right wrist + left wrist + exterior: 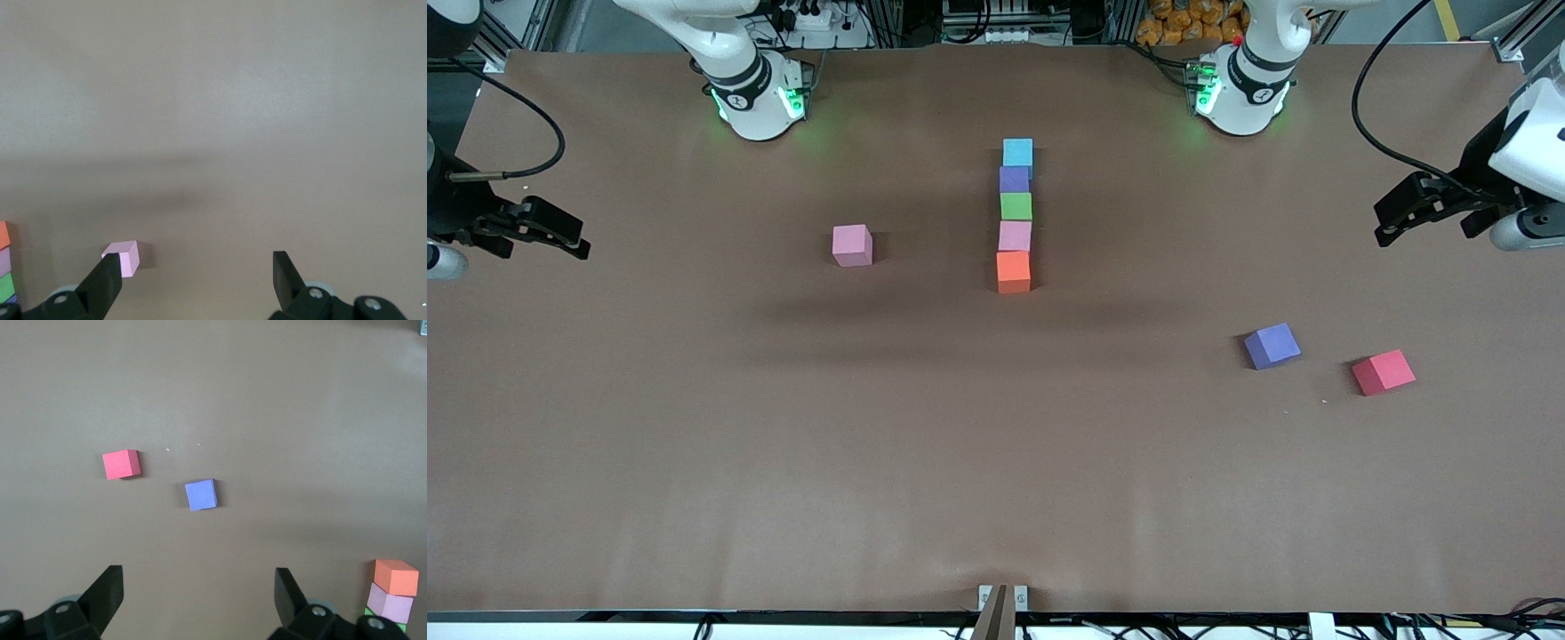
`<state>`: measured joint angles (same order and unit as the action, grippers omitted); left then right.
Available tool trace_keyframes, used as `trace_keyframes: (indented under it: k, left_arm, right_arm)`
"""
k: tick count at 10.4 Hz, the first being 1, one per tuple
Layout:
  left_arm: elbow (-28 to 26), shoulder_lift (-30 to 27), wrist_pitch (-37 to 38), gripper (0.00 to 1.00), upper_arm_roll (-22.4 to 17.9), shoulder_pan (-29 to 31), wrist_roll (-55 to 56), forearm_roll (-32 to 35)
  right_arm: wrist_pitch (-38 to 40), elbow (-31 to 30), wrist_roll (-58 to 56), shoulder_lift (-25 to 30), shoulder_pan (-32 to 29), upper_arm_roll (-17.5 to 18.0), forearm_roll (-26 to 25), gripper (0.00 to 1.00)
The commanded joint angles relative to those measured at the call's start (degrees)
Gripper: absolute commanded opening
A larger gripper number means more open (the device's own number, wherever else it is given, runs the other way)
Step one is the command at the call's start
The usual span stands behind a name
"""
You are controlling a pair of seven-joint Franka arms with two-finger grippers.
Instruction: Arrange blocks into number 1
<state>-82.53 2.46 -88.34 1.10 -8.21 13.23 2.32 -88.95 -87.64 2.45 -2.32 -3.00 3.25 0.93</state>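
On the brown table [694, 462] I'm seeing five blocks [1015, 215] sitting in one touching column, light blue farthest from the camera, then purple, green, pink, orange. A loose pink block [852, 244] is lying toward the right arm's end, a purple block [1272, 345] and red block [1383, 372] toward the left arm's. Both arms are waiting, the left gripper [1392, 222] and right gripper [569, 240] hanging open and empty over the table ends.

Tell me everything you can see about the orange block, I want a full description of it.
The orange block is a small cube of one solid colour, matte, foam-like by its look. It stands flat and upright on the brown table, undamaged. It is the end of a straight row of five blocks, the one nearest the front camera. Its only visible neighbour is the pink block of the row, against which it sits with no gap visible. No gripper is at it.
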Motion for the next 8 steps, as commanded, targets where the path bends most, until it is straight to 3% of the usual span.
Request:
trace_keyframes:
  k: [1,8]
  left_arm:
    - [-0.35,-0.79,0.62,1.0,-7.23,-4.87,-2.42,-5.1]
    - [-3.77,-0.09,-2.8,1.0,-8.14,-5.59,-6.02,-6.19]
  right_arm:
    - [1.06,0.8,0.01,-0.14,-0.34,0.27,-0.14,1.0]
    - [1.5,0.89,-0.08,-0.23,-0.34,0.27,-0.05,1.0]
